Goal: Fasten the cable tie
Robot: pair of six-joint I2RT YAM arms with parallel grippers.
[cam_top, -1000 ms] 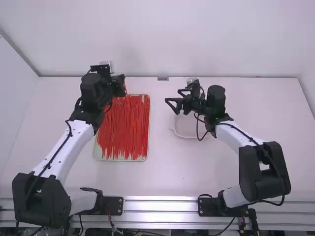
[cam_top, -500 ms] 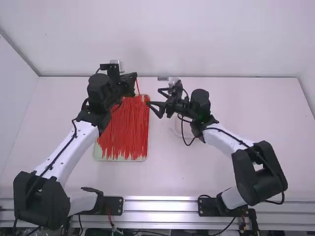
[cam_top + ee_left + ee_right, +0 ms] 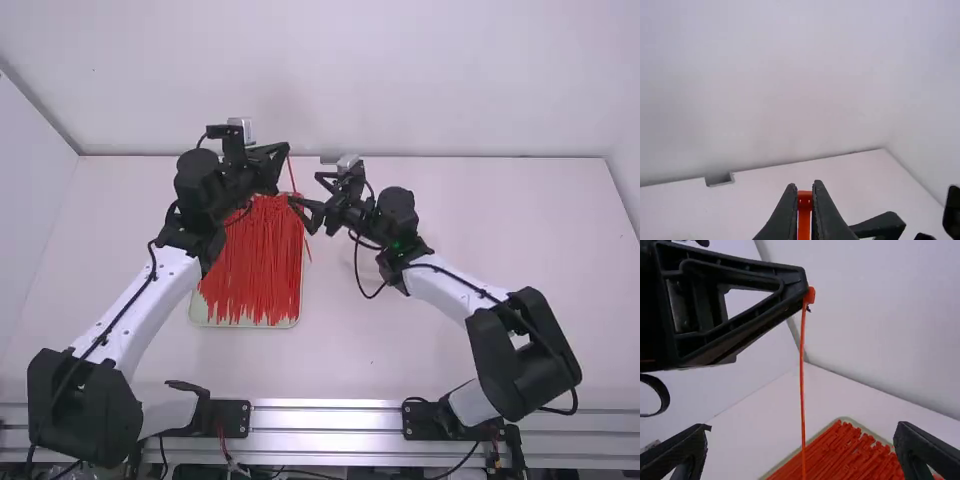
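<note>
Left end effector (image 3: 803,192) pinches cable tie (image 3: 802,390); right end effector (image 3: 802,440) spread apart. Loose tail could sway; I'd miss.

The high camera sits far off, above and behind both arms, looking forward and down across the table (image 3: 540,210). The left wrist camera looks out past the left gripper (image 3: 803,192) at the back wall (image 3: 790,75). The right wrist camera looks out past its own open fingers at the left gripper. All three views share the cable tie (image 3: 802,390) it pinches.
</note>
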